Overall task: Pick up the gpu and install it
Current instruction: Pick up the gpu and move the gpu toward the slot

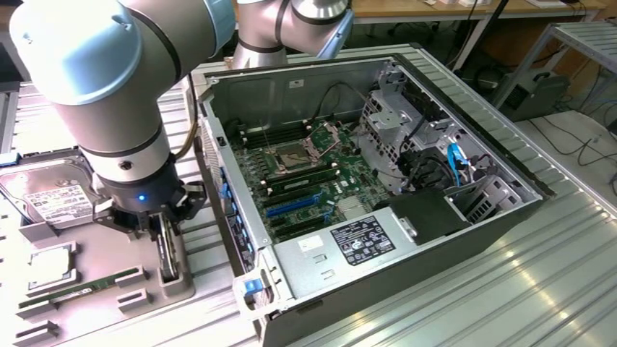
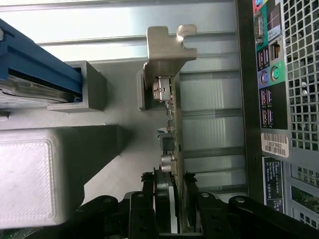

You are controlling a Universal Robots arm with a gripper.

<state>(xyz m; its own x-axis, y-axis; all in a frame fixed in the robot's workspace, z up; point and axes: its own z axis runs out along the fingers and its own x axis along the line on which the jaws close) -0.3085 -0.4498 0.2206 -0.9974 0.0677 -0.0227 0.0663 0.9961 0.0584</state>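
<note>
Dark gpu, silver bracket

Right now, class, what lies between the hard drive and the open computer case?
The gripper and the gpu, standing on edge in a grey holder; the exterior view shows it.

Arm runs from the exterior view's top down to its lower left, with the last link near vertical. Wrist points straight down, blue light on. End effector is part closed, fingers one on each side of the gpu, clamped on its faces.
</note>
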